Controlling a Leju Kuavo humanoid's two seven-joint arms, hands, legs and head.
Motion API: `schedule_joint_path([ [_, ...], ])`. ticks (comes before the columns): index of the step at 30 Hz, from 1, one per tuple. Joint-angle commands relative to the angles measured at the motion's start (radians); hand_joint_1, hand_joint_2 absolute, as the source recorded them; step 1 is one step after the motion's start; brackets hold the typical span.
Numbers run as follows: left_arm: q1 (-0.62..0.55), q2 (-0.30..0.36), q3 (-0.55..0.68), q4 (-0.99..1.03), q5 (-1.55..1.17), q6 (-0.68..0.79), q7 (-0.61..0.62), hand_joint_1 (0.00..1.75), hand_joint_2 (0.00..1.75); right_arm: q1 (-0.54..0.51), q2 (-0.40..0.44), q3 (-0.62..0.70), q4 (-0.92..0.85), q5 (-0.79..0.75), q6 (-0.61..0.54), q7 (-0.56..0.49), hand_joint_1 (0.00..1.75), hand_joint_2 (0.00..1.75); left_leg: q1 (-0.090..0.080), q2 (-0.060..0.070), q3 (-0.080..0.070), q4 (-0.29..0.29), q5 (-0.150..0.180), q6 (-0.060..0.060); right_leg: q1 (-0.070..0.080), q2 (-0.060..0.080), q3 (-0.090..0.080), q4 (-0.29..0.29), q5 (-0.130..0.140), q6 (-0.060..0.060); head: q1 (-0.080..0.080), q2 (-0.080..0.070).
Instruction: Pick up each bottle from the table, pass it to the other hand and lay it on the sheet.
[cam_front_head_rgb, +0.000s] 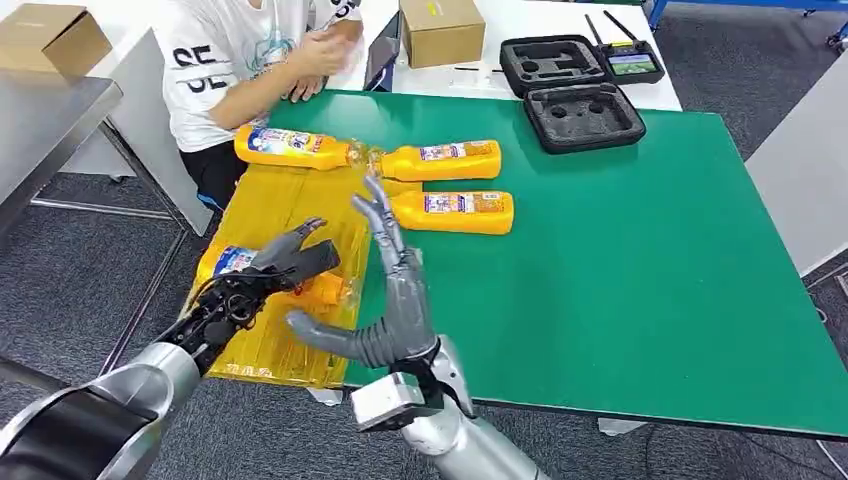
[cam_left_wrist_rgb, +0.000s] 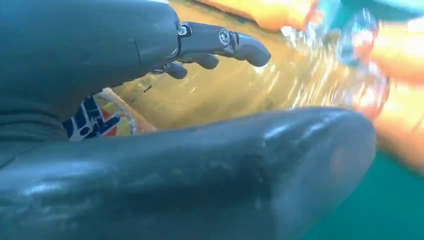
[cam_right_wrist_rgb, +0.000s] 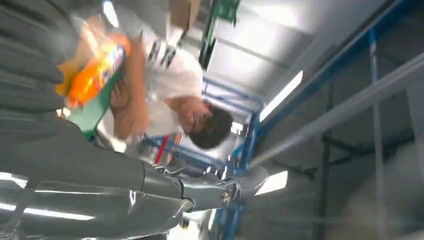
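The green surface (cam_front_head_rgb: 640, 300) carried a yellow sheet (cam_front_head_rgb: 290, 215) along its left edge. Three orange bottles (cam_front_head_rgb: 455, 212) lay lengthwise across the surface: two beside the sheet with caps toward it, one on the sheet's far end. The left hand (cam_front_head_rgb: 285, 262) hovered open over a fourth bottle (cam_front_head_rgb: 235, 262) on the sheet. The right hand (cam_front_head_rgb: 395, 290) stood upright, fingers spread, holding nothing.

You have four orange bottles, all on their sides. One (cam_front_head_rgb: 292, 146) lies at the far edge of the yellow sheet (cam_front_head_rgb: 285, 210); one (cam_front_head_rgb: 240, 268) lies on the sheet under the left hand (cam_front_head_rgb: 275, 262). Two (cam_front_head_rgb: 440, 161) (cam_front_head_rgb: 452, 211) lie on the green table (cam_front_head_rgb: 640, 270), just right of the sheet.
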Motion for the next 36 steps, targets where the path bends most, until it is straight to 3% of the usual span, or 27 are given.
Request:
schedule_joint_path([
  [1, 0.154, -0.035, 0.311, -0.239, 0.209, 0.314, -0.265, 0.00, 0.00, 0.072, -0.080, -0.237, -0.102, 0.049, -0.003, -0.002, 0.00, 1.75, 0.000, -0.001, 0.005, -0.001, -0.001, 0.002, 0.001, -0.002, 0.006, -0.002, -0.001, -0.001, 0.000, 0.000],
  [5, 0.228, -0.037, 0.336, -0.427, 0.245, 0.531, -0.344, 0.00, 0.00, 0.100, -0.080, -0.271, -0.109, 0.083, -0.003, -0.002, 0.00, 1.75, 0.000, -0.002, 0.002, 0.000, -0.001, 0.001, 0.000, -0.002, 0.003, -0.001, -0.001, -0.001, 0.000, 0.000],
  [7, 0.228, -0.037, 0.336, -0.427, 0.245, 0.531, -0.344, 0.00, 0.00, 0.100, -0.080, -0.271, -0.109, 0.083, -0.003, -0.002, 0.00, 1.75, 0.000, -0.001, 0.004, 0.000, -0.002, 0.001, 0.001, -0.002, 0.004, -0.001, -0.002, -0.001, 0.000, 0.000],
  [8, 0.266, -0.019, 0.308, -0.516, 0.265, 0.635, -0.344, 0.00, 0.00, 0.115, -0.082, -0.291, -0.115, 0.103, -0.003, -0.002, 0.00, 1.75, 0.000, 0.000, 0.002, 0.000, -0.001, 0.001, 0.000, -0.001, 0.002, -0.001, -0.001, -0.001, 0.000, 0.000],
  [12, 0.266, -0.019, 0.308, -0.516, 0.265, 0.635, -0.344, 0.00, 0.00, 0.115, -0.082, -0.291, -0.115, 0.103, -0.003, -0.002, 0.00, 1.75, 0.000, 0.000, 0.001, 0.000, -0.001, 0.001, 0.000, -0.001, 0.002, -0.001, -0.001, -0.001, 0.000, 0.000],
  [14, 0.308, -0.003, 0.298, -0.618, 0.292, 0.705, -0.344, 0.00, 0.00, 0.123, -0.084, -0.319, -0.099, 0.127, -0.003, -0.002, 0.00, 1.75, 0.000, 0.000, 0.001, 0.000, -0.001, 0.001, 0.000, -0.001, 0.002, -0.001, -0.001, -0.001, 0.000, 0.000],
  [19, 0.397, -0.016, 0.309, -0.803, 0.350, 0.705, -0.344, 0.00, 0.00, 0.159, -0.105, -0.398, -0.092, 0.149, -0.003, -0.002, 0.00, 1.75, 0.001, 0.001, 0.005, 0.000, -0.003, 0.002, 0.001, 0.000, 0.006, -0.002, -0.002, -0.001, 0.000, 0.000],
  [22, 0.448, -0.002, 0.252, -0.827, 0.445, 0.680, -0.344, 0.00, 0.00, 0.214, -0.117, -0.451, -0.124, 0.155, -0.003, -0.002, 0.00, 1.75, 0.000, -0.002, 0.006, 0.000, -0.004, 0.002, 0.001, -0.003, 0.007, -0.002, -0.004, -0.001, 0.000, 0.000],
  [28, 0.578, -0.028, 0.290, -0.890, 0.606, 0.562, -0.344, 0.00, 0.00, 0.270, -0.109, -0.502, -0.182, 0.131, -0.003, -0.002, 0.00, 1.75, -0.001, 0.000, 0.006, -0.001, -0.004, 0.002, 0.000, -0.001, 0.007, -0.002, -0.004, -0.001, 0.000, 0.000],
  [36, 0.684, -0.103, 0.270, -0.903, 0.660, 0.471, -0.344, 0.00, 0.00, 0.316, -0.083, -0.513, -0.161, 0.114, -0.003, -0.002, 0.00, 1.75, -0.001, -0.001, 0.003, -0.001, -0.004, 0.001, 0.000, -0.001, 0.003, -0.002, -0.003, -0.001, 0.000, 0.000],
])
